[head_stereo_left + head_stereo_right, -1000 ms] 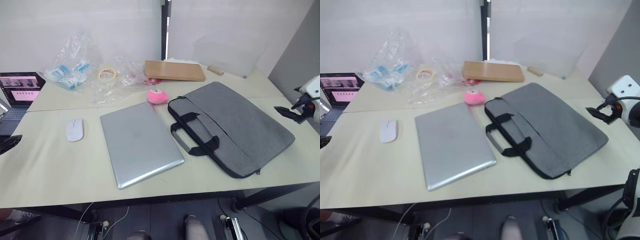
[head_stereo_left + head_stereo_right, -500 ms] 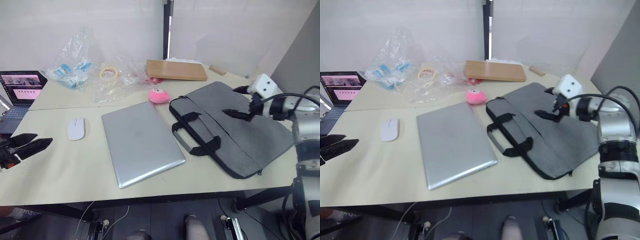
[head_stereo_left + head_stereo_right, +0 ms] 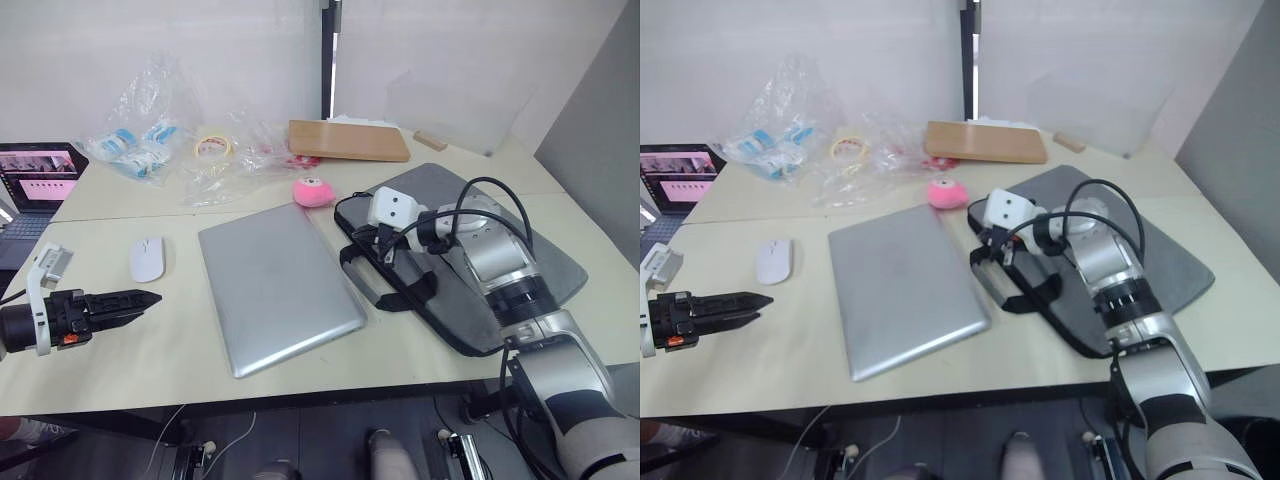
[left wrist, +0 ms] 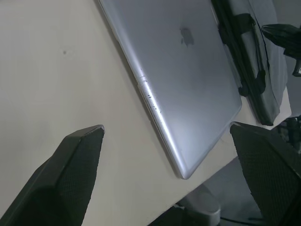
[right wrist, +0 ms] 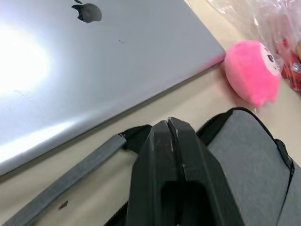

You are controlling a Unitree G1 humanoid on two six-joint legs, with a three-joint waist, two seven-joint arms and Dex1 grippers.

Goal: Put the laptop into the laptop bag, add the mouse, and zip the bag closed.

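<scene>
At the far left we see a small dark laptop (image 3: 35, 180) with a lit screen at the counter's (image 3: 120, 350) edge. Our left pincer (image 3: 140, 298) hovers low over the near left part of the counter, empty; its two black fingers (image 4: 70, 179) stand wide apart in the left wrist view, pointing toward the laptop's near edge. Just beyond it lies the mouse (image 3: 147, 259), flat on the counter and a little left of the laptop (image 3: 275, 285). The laptop lies closed, lid up, in the middle, apart from the laptop bag (image 3: 520, 250). Behind it sit crumpled plastic bags (image 3: 150, 130), a tape roll (image 3: 213, 147) and a brown cardboard slab (image 3: 348, 140). A pink plush toy (image 3: 313, 191) rests just beyond the laptop's far right corner, near the bag's corner. The laptop bag lies flat to the right, its black strap handles (image 3: 405, 290) toward the laptop. Our right pincer (image 5: 170, 129) is closed, fingertips pressed together and holding nothing, poised just over the bag's left edge by the handles; we cannot tell whether it touches the fabric.
</scene>
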